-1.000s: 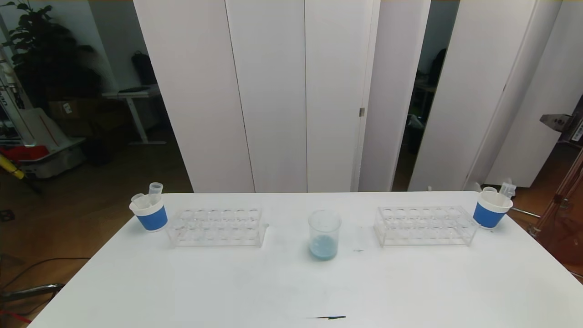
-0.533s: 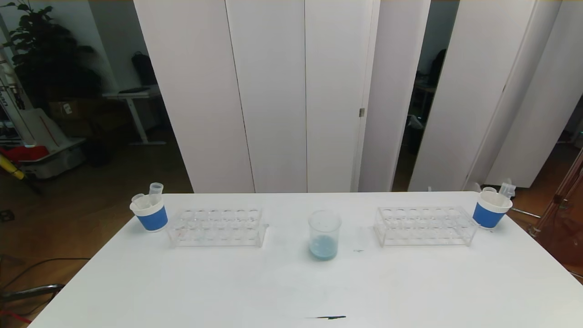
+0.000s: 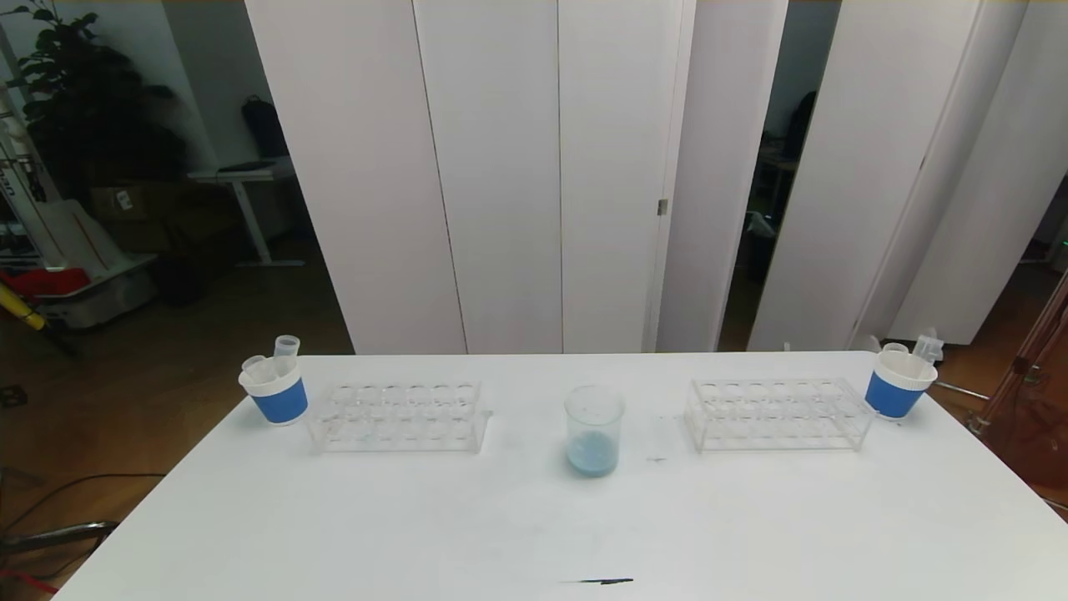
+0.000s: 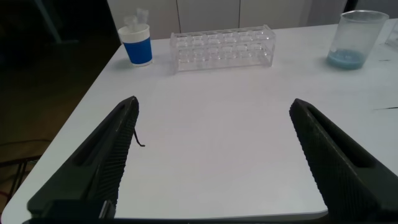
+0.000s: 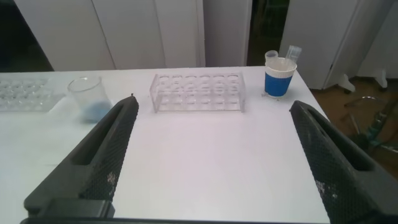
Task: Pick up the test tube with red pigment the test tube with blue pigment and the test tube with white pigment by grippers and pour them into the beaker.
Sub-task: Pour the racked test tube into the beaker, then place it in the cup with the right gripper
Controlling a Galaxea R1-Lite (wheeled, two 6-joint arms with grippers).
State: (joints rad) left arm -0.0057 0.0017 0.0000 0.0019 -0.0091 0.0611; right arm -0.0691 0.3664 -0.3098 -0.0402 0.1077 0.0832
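- We are looking down at a white tabletop [image 3: 534,526] with nothing of either arm showing in the head view; both are drawn back near its close edge.
- At the far left, a blue-banded left paper cup [image 3: 274,391] is holding clear tubes that look emptied; no coloured liquid is showing in them.
- Just beside it, the left rack [image 3: 397,416], a clear plastic tube stand, is sitting with every hole bare.
- The left end effector [image 4: 214,158] is hanging low over the near left part of the tabletop, its two dark fingers spread wide and gripping nothing.
- In the middle, the beaker [image 3: 594,430] is standing upright, well apart from both racks, with pale blue liquid pooled at its bottom.
- To its right, the right rack [image 3: 778,413] is also standing bare.
- At the far right corner, the right paper cup [image 3: 898,382] is holding more clear tubes, colourless as far as we can tell.
- The right end effector [image 5: 214,155] is hanging over the near right part of the tabletop, fingers likewise spread wide and carrying nothing.
- We are finding no tube with red, blue or white pigment anywhere; each tube in view is parked in a cup.
- We are judging the pouring to be finished or nearly so, given the tinted liquid in the beaker and the bare racks.
- The next move is likely calling only for keeping both arms clear of the glassware; we cannot tell whether any filled tube remains out of view.
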